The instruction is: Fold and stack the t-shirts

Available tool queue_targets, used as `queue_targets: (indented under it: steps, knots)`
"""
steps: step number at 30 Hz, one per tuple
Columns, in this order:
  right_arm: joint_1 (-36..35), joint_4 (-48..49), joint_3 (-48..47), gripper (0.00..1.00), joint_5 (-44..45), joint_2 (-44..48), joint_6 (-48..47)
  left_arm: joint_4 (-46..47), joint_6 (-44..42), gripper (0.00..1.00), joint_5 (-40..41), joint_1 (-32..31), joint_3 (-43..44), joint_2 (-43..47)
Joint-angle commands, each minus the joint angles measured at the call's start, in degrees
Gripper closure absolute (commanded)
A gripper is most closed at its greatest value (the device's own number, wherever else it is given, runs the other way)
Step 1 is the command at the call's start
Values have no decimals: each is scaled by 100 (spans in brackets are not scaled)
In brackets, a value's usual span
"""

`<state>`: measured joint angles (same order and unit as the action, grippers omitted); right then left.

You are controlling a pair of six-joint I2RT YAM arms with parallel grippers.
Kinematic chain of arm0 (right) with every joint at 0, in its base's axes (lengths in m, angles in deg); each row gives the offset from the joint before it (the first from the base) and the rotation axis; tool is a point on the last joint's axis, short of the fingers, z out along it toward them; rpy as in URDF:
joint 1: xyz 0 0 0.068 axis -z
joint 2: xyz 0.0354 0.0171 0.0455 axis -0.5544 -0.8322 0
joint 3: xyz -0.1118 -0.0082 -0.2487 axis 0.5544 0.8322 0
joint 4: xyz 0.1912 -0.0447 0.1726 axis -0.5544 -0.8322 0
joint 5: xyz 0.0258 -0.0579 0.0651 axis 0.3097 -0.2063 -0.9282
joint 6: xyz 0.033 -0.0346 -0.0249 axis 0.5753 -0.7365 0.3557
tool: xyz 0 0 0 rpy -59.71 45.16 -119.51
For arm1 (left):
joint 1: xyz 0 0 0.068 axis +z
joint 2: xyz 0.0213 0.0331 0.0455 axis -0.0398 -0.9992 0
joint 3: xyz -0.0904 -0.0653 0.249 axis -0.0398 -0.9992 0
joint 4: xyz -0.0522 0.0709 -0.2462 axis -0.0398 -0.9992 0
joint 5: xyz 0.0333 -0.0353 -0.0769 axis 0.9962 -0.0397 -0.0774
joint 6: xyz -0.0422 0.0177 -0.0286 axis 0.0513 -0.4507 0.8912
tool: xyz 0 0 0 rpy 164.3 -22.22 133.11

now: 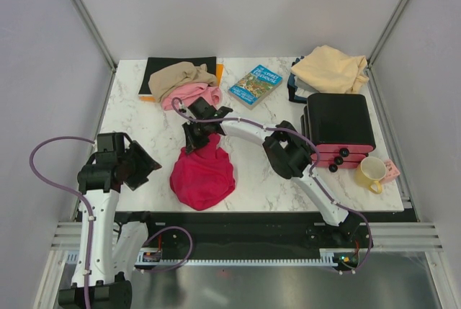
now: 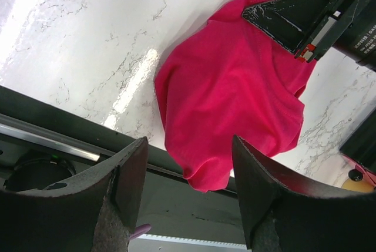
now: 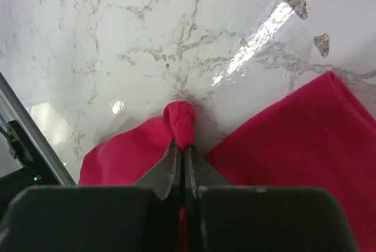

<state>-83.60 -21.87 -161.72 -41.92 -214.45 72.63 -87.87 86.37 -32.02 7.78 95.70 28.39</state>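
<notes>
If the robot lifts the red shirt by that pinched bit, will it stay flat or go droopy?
Probably droopy: the red shirt lies crumpled in soft folds. It likely bunches where the right pincer nips a small tuft. Thin cloth, so probably light.

walls: plain pale grey panels (image 1: 238, 6) on three sides | frame: silver aluminium struts (image 1: 81, 8) slanting at the back corners | desk: glossy white grey-veined marble-look desk (image 1: 126, 118) | light: bright glare streaks (image 2: 136, 79) on the desk | front: brushed metal sheet (image 1: 252, 287) below the near edge

4 tees (image 1: 202, 176) (image 1: 191, 95) (image 1: 180, 76) (image 1: 330, 69), 1 bk (image 1: 256, 86), 1 mug (image 1: 371, 172), 1 mat (image 1: 162, 64)
</notes>
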Motion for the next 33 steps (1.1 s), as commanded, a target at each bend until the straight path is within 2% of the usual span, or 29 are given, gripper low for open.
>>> queue_targets:
  steps: [1, 10, 18, 33]
  knots:
    - [-61, 194, 76, 100, -172, 498, 181, 100, -165, 34, -173, 4, -36, 62]
    - [1, -113, -310, 100, -32, 1052, 199, 12, -42, 34, -59, 13, -291, 388]
    - [449, -587, -574, 100, -5, 1965, 217, 144, 134, 32, 55, 13, -370, 308]
    - [1134, -1519, -1313, 100, 205, 3846, 243, 706, 169, 30, -146, 13, -318, -473]
